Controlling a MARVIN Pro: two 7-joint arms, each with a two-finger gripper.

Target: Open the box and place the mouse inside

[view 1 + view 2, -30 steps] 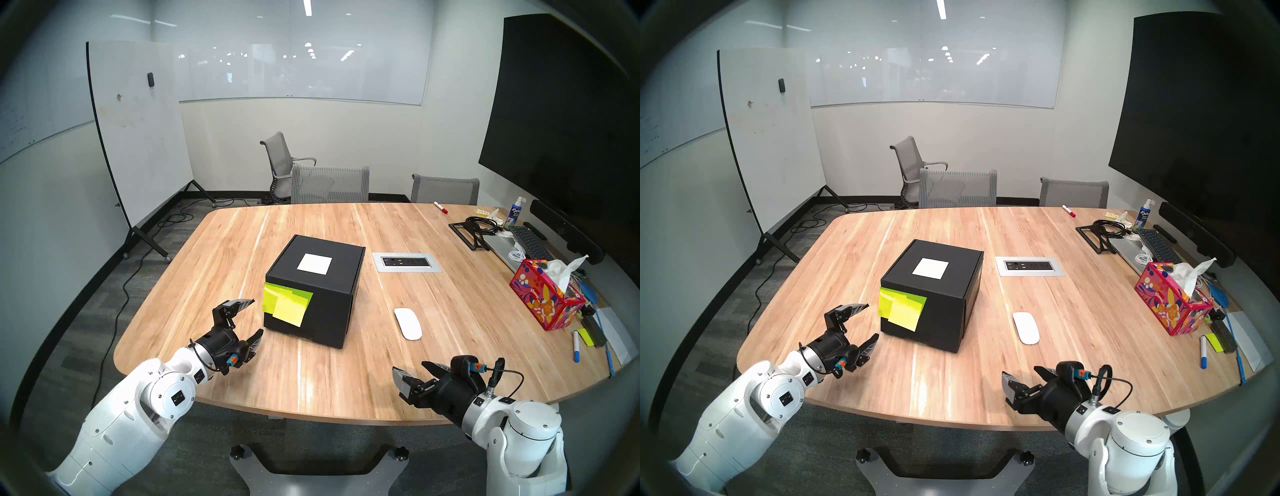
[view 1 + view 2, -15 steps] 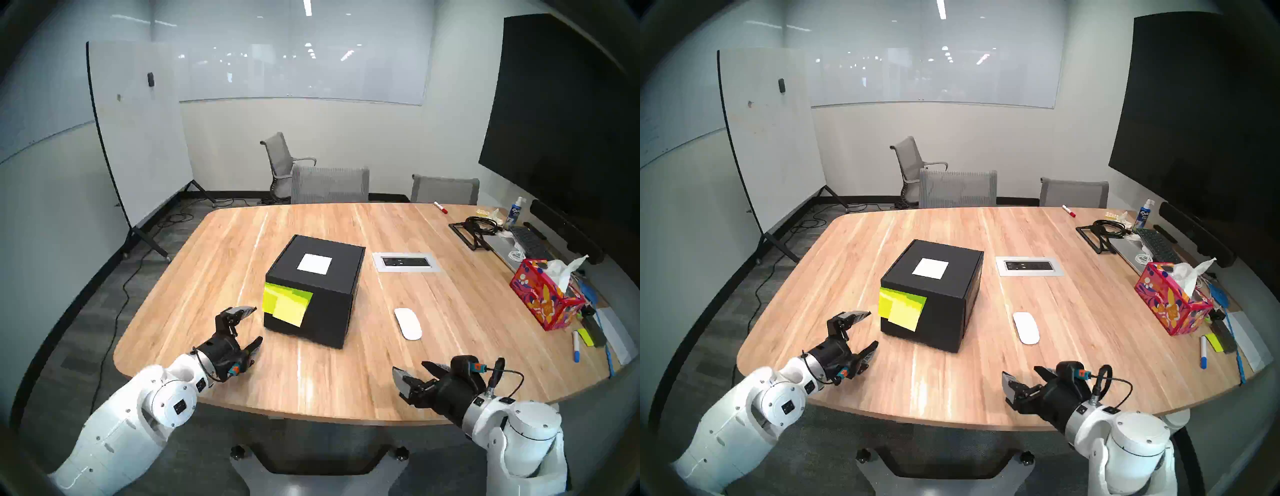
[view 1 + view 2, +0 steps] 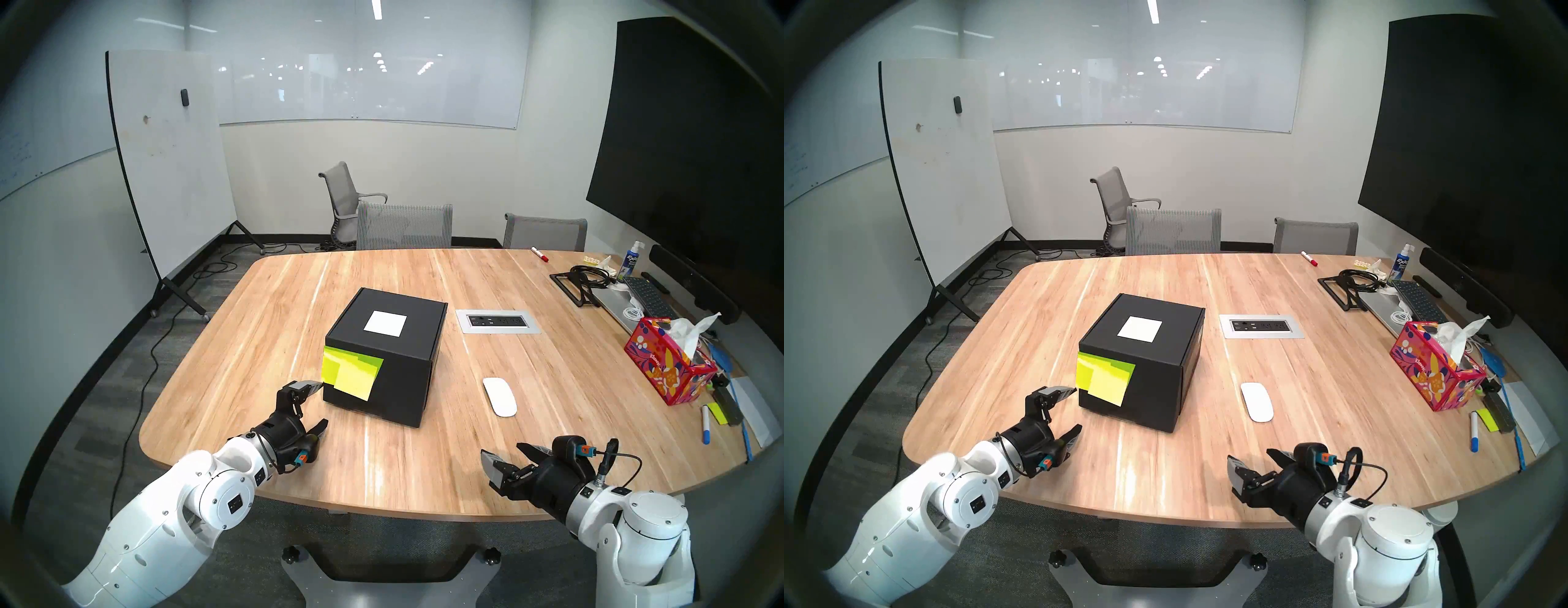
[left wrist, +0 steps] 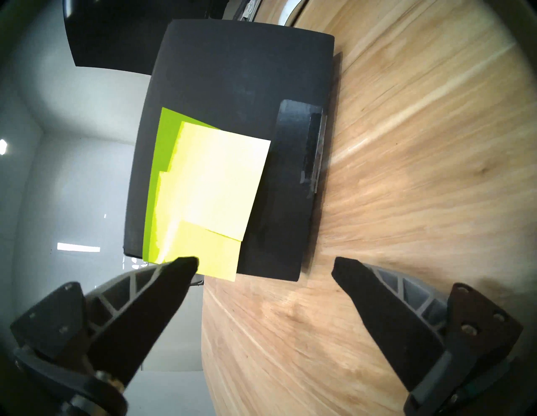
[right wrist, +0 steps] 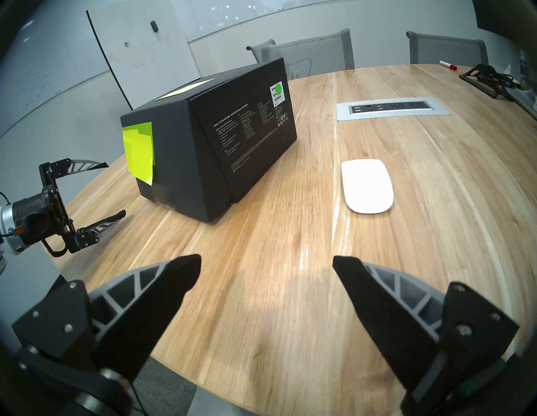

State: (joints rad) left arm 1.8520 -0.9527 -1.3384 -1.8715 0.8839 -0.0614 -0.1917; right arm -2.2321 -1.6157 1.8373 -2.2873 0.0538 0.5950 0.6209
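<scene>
The black box (image 3: 394, 352) stands shut in the middle of the wooden table (image 3: 424, 467), with a white label (image 3: 385, 323) on its lid and yellow-green sticky notes (image 3: 351, 373) on its front face. My left gripper (image 3: 321, 403) is open just in front of the box's front left corner, its upper fingertip close to the notes' edge (image 4: 203, 203). The white mouse (image 3: 499, 396) lies flat on the table to the right of the box (image 5: 209, 139), also seen as mouse (image 5: 367, 186). My right gripper (image 3: 505, 455) hangs open and empty near the front edge, short of the mouse.
A power outlet plate (image 3: 498, 321) is set in the table behind the mouse. A red floral tissue box (image 3: 670, 365), markers, a keyboard and cables crowd the right side. Grey chairs (image 3: 404, 226) stand at the far edge, a whiteboard (image 3: 169, 161) at left.
My left gripper has moved right and slightly down, bringing its upper fingertip up to the box's front left corner by the notes. The right arm, box and mouse have not moved.
</scene>
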